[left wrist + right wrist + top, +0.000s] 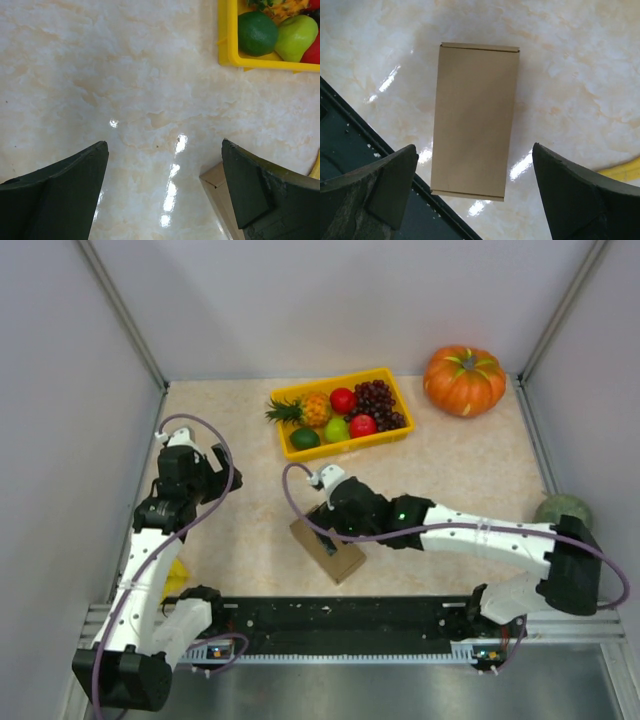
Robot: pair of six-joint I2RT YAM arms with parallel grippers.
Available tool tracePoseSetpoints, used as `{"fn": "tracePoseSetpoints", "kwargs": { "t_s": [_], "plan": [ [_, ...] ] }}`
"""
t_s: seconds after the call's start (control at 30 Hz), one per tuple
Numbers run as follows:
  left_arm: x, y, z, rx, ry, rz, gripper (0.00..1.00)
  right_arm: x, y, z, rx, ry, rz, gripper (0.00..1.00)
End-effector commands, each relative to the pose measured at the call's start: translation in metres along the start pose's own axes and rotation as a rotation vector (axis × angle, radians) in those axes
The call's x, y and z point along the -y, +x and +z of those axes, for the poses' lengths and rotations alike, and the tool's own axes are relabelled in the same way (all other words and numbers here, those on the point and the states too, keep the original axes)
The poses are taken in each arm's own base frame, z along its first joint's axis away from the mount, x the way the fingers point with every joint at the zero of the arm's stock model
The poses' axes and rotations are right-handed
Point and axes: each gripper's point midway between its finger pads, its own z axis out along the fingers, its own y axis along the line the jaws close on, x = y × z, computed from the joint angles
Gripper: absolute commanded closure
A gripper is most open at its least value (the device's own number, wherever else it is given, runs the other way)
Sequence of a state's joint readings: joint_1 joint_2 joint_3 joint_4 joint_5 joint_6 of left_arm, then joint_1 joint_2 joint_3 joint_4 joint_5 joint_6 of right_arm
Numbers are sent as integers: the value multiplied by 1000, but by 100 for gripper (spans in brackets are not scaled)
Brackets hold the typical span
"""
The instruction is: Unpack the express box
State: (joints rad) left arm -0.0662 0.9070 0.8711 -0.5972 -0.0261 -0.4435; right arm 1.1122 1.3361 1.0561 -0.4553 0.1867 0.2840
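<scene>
The express box [335,555] is a small flat brown cardboard box lying shut on the table near the front rail. In the right wrist view the box [474,120] lies flat with its flaps closed. My right gripper [475,147] is open and hovers just above the box, a finger on each side of its near end, not touching it. In the top view the right gripper [322,525] covers part of the box. My left gripper [165,145] is open and empty over bare table; a box corner [216,181] shows by its right finger. The left gripper [205,478] is left of the box.
A yellow fruit tray [290,445] with several fruits stands at the back middle; its corner shows in the left wrist view [227,45]. An orange pumpkin [464,380] is at the back right, a green round object [562,510] at the right edge, a yellow item [176,580] by the left arm. The black front rail [350,145] runs beside the box.
</scene>
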Motion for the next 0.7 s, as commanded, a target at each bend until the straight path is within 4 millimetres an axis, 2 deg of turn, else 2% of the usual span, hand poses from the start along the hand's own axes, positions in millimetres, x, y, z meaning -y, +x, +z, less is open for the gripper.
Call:
{"fn": "tracePoseSetpoints", "kwargs": {
  "t_s": [0.0,0.17,0.4,0.67],
  "plan": [
    [3,-14,-12,76,14,-16,1,-17,-16,17,46,87,-113,3],
    [2,-12,-16,67,19,13,1,-25,3,32,-17,118,-163,2],
    [-15,-19,-19,102,-80,18,1,-28,26,46,-81,120,-210,2],
    [-23,-7,-11,43,-121,35,1,-23,59,66,-162,174,-262,2]
  ]
}}
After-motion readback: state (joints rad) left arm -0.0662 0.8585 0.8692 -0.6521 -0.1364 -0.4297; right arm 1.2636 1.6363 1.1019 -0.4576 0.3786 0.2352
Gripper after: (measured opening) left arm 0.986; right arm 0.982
